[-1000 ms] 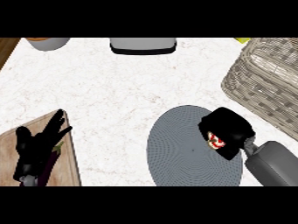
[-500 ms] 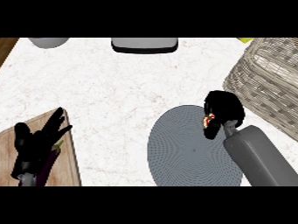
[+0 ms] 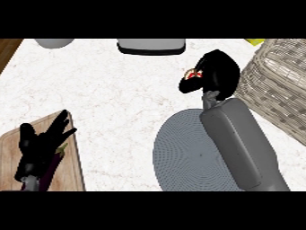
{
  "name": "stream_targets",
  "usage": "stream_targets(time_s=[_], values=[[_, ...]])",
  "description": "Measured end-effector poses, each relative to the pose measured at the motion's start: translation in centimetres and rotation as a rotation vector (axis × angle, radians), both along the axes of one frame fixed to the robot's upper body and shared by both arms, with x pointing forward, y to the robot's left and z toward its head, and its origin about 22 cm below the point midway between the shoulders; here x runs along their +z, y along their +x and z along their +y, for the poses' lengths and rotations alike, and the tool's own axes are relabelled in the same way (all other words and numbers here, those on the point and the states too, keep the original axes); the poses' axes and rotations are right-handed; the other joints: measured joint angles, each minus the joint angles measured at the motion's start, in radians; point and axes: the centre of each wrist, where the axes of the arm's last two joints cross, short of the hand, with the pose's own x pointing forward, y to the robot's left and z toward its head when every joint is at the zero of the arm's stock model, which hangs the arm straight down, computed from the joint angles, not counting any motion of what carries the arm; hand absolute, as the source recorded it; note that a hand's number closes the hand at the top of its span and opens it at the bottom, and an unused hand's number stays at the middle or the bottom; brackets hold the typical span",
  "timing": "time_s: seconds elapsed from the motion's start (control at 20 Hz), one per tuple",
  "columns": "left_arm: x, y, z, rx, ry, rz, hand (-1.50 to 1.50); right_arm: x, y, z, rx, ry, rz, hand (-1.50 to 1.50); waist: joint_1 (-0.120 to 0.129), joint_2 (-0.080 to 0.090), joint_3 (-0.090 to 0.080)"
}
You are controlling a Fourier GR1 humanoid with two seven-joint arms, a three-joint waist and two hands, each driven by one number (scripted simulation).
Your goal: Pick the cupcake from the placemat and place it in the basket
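Right hand (image 3: 215, 75) is seen in the head view curled round the cupcake (image 3: 192, 74), which is held above the counter, off the placemat (image 3: 181, 155) and just beside the basket (image 3: 287, 85). Only a bit of the cupcake is visible. Risk judged: the basket's near wall could be clipped if the cupcake is carried across too low. Left hand (image 3: 39, 146) is rested open over the cutting board (image 3: 9, 166).

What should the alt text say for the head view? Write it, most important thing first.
The right hand, fingers curled round a cupcake, holds it above the counter between the grey placemat and the wicker basket at right. The left hand rests open over a wooden cutting board at lower left.
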Motion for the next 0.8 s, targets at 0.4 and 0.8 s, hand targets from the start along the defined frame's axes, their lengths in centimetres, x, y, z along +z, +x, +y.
stream_targets(time_s=[0.4,0.8], values=[[-0.3,-0.4,0.4,0.016,0.001,0.004,0.00,8.3,1.0,1.3,-0.136,0.045,-0.406,1.50,-0.014,-0.006,0.000],[-0.3,-0.9,0.8,0.026,-0.001,0.003,0.00,15.3,1.9,-0.5,-0.305,0.015,-0.545,1.50,-0.025,-0.009,-0.001]])
